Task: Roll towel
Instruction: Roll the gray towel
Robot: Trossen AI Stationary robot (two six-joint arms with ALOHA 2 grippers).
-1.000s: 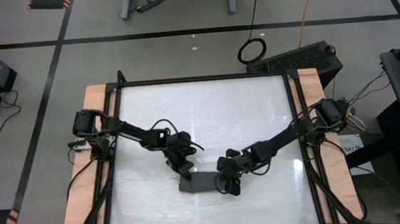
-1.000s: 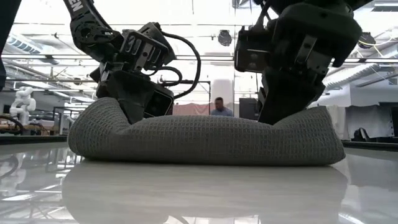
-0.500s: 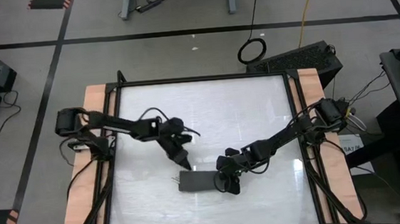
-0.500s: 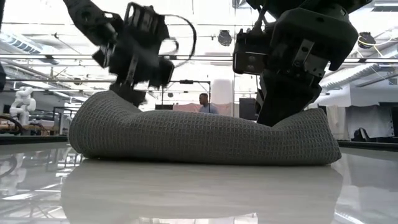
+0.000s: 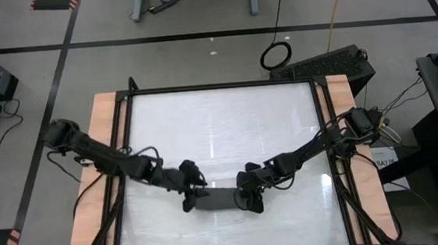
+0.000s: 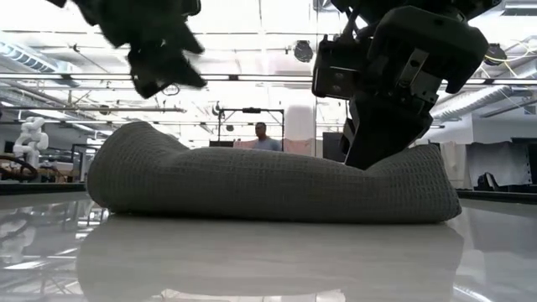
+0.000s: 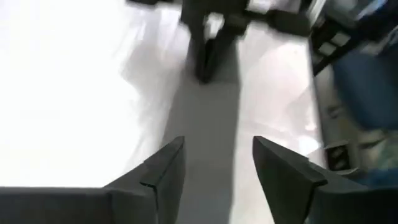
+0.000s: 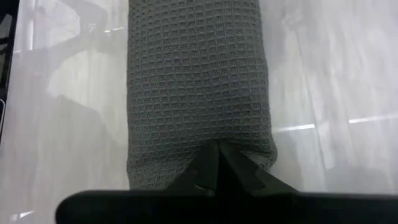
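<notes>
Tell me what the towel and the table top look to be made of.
The towel: woven cloth, likely cotton, matte dark grey; a waffle grid of small squares shows across its rolled surface.
The table top: a hard, glossy white sheet, perhaps laminate or coated board; it mirrors the roll and the ceiling lights in the low view. Which one cannot be told.

table (image 5: 218, 115) glossy white | person (image 6: 264, 138) bkgd | cable coil (image 5: 276, 54) on floor

Two matte black jointed robot arms with thin black cables looping along their links. The left pincer (image 7: 214, 165) has two dark, wedge-shaped angular fingers. The right pincer (image 8: 217, 163) has similar black, pointed fingers.
</notes>
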